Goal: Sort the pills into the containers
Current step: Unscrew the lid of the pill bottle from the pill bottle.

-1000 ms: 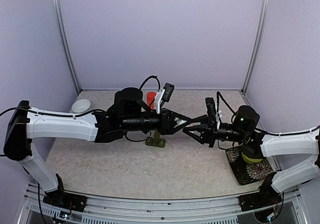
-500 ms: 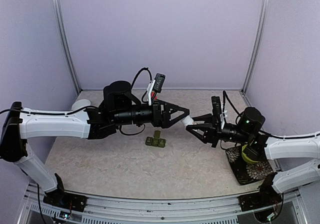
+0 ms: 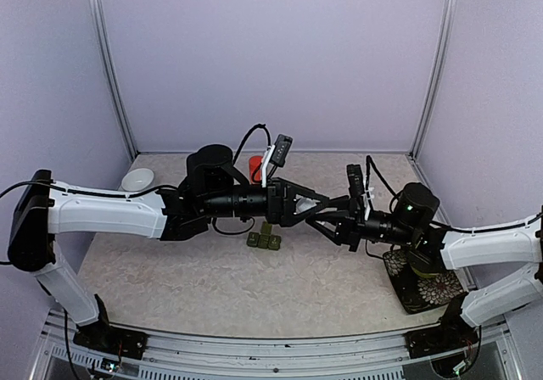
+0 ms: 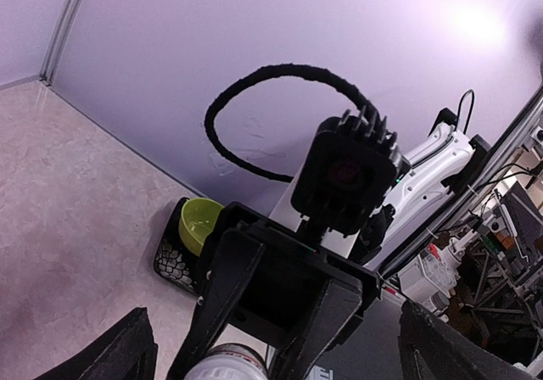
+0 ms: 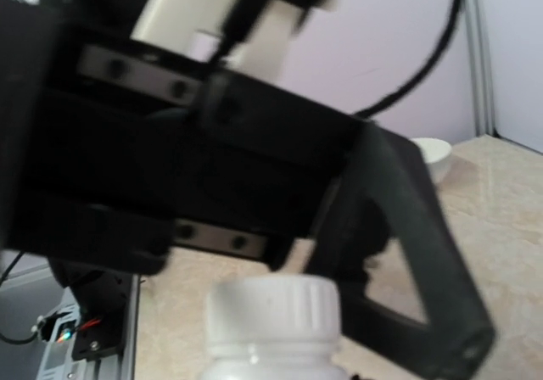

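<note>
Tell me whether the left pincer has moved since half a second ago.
Yes. In the top view the left pincer has shifted right and slightly down, nearer the unmoved dark green pill box.

Bare tabletop (image 3: 254,295) in front of pill box (image 3: 264,241), left arm (image 3: 229,203) overhead

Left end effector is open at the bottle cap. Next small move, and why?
Probably close the left end effector on the cap of the white bottle. Its fingers stand wide on either side of the cap, while the right end effector holds the bottle, so the cap looks set up for twisting off.
</note>
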Robot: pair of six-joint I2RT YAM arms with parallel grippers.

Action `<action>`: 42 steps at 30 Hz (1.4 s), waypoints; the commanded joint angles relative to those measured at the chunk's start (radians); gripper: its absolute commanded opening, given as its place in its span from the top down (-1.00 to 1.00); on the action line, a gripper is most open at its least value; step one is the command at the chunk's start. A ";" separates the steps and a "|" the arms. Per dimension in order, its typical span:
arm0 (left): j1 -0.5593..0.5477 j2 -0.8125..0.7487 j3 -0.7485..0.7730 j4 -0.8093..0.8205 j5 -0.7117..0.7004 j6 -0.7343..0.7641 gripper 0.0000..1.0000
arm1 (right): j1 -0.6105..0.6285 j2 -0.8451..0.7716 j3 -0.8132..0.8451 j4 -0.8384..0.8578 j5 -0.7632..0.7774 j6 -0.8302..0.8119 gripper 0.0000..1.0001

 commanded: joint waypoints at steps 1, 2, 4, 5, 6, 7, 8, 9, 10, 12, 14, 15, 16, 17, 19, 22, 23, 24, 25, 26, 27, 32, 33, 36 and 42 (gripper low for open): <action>-0.013 0.001 0.021 0.046 0.015 0.011 -0.92 | 0.009 0.015 0.026 0.003 0.059 0.017 1.00; -0.015 -0.001 0.020 0.043 0.011 0.017 -0.91 | 0.009 0.019 0.027 0.000 0.063 0.017 1.00; -0.019 -0.004 0.020 0.037 -0.001 0.031 -0.90 | 0.010 0.024 0.026 -0.003 0.074 0.019 1.00; -0.020 -0.005 0.021 0.033 -0.003 0.035 -0.89 | 0.010 0.024 0.022 -0.001 0.083 0.022 1.00; -0.021 -0.006 0.023 0.031 -0.003 0.038 -0.89 | 0.009 0.023 0.022 -0.002 0.094 0.023 1.00; -0.022 -0.005 0.023 0.031 -0.002 0.038 -0.89 | 0.008 0.021 0.022 -0.008 0.112 0.024 1.00; -0.023 -0.005 0.023 0.030 -0.002 0.040 -0.88 | 0.009 0.019 0.021 -0.015 0.131 0.023 1.00; -0.024 -0.007 0.022 0.028 -0.004 0.043 -0.88 | 0.009 0.016 0.020 -0.020 0.146 0.024 1.00; -0.024 -0.008 0.021 0.025 -0.009 0.047 -0.88 | 0.009 0.012 0.017 -0.026 0.165 0.023 1.00; -0.024 -0.014 0.016 0.016 -0.020 0.053 -0.88 | 0.009 0.004 0.014 -0.042 0.205 0.024 1.00; -0.024 -0.018 0.010 0.011 -0.028 0.058 -0.88 | 0.008 -0.005 0.007 -0.049 0.232 0.022 1.00; -0.024 -0.020 0.008 0.009 -0.030 0.060 -0.88 | 0.009 -0.011 0.002 -0.053 0.246 0.022 1.00; -0.024 -0.024 0.006 0.008 -0.031 0.061 -0.88 | 0.009 -0.016 -0.002 -0.053 0.257 0.022 1.00; -0.024 -0.025 0.003 0.007 -0.032 0.062 -0.88 | 0.009 -0.022 -0.005 -0.055 0.266 0.022 1.00; -0.024 -0.032 -0.003 0.008 -0.035 0.064 -0.88 | 0.007 -0.030 -0.007 -0.061 0.279 0.017 1.00; -0.024 -0.041 -0.009 0.007 -0.041 0.068 -0.88 | 0.006 -0.038 -0.006 -0.073 0.285 0.009 1.00; -0.024 -0.045 -0.012 0.007 -0.043 0.070 -0.88 | 0.004 -0.041 -0.006 -0.076 0.285 0.005 1.00; -0.024 -0.050 -0.014 0.005 -0.046 0.072 -0.88 | 0.004 -0.044 -0.006 -0.080 0.284 0.001 1.00; -0.024 -0.053 -0.016 0.003 -0.048 0.073 -0.87 | 0.003 -0.051 -0.005 -0.085 0.286 -0.003 1.00; -0.023 -0.058 -0.021 0.003 -0.049 0.075 -0.87 | 0.002 -0.057 -0.006 -0.090 0.290 -0.006 1.00; -0.023 -0.062 -0.025 0.002 -0.052 0.074 -0.86 | 0.000 -0.065 -0.006 -0.095 0.295 -0.009 1.00; -0.019 -0.078 -0.042 0.000 -0.063 0.072 -0.87 | -0.005 -0.107 -0.008 -0.107 0.284 -0.030 1.00; -0.015 -0.081 -0.047 0.000 -0.069 0.071 -0.88 | -0.005 -0.114 -0.007 -0.108 0.272 -0.036 1.00; 0.000 -0.090 -0.059 0.006 -0.080 0.062 -0.92 | -0.005 -0.117 -0.003 -0.104 0.214 -0.049 1.00; 0.025 -0.084 -0.044 -0.009 -0.079 0.071 -0.89 | -0.006 -0.097 -0.015 -0.052 0.112 -0.036 1.00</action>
